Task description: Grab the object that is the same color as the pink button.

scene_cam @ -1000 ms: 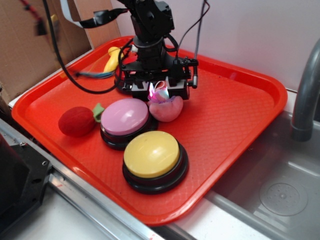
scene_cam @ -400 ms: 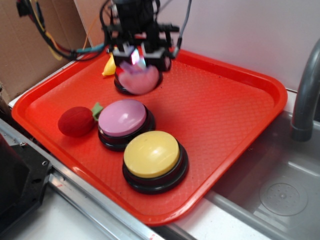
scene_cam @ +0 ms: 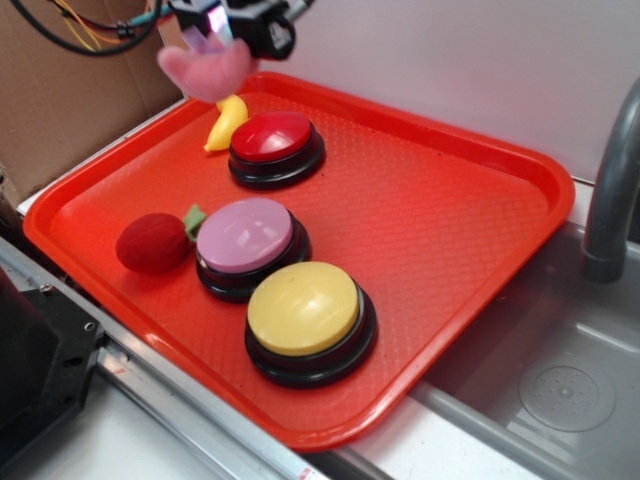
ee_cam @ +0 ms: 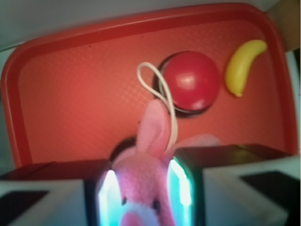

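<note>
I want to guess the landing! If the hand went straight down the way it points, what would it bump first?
Probably the red button. The hand, shut on the pink bunny, points toward it, though depth is hard to judge.

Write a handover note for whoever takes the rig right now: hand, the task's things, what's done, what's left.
Hand: shut on the pink plush toy, held clear above the back left corner of the red tray. In the wrist view the toy's ear and white loop hang out between the fingers.
Pink button: on the tray, between the red strawberry and the yellow button, untouched.
Red button and yellow banana sit below the lifted toy.
Done: matching pink item grabbed and lifted.
Left: nothing beyond keeping the grip.
</note>
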Controlling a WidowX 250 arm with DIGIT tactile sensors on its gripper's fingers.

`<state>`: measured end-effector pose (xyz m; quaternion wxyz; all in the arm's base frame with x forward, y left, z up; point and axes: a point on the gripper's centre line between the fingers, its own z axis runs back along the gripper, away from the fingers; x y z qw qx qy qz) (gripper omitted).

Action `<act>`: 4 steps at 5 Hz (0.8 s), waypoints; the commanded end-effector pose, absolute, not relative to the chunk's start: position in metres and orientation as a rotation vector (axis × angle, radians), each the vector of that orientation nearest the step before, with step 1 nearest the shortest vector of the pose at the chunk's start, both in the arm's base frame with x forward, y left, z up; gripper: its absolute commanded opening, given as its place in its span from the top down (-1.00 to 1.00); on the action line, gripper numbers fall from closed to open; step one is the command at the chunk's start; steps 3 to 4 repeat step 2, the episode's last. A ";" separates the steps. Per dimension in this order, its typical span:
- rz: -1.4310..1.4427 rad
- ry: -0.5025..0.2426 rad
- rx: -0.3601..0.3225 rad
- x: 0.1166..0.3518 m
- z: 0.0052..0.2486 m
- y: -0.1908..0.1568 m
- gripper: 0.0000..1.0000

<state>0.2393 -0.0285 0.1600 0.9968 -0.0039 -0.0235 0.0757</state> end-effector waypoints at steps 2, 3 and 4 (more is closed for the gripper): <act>0.030 -0.133 -0.051 0.229 0.208 -0.026 1.00; 0.030 -0.133 -0.051 0.229 0.208 -0.026 1.00; 0.030 -0.133 -0.051 0.229 0.208 -0.026 1.00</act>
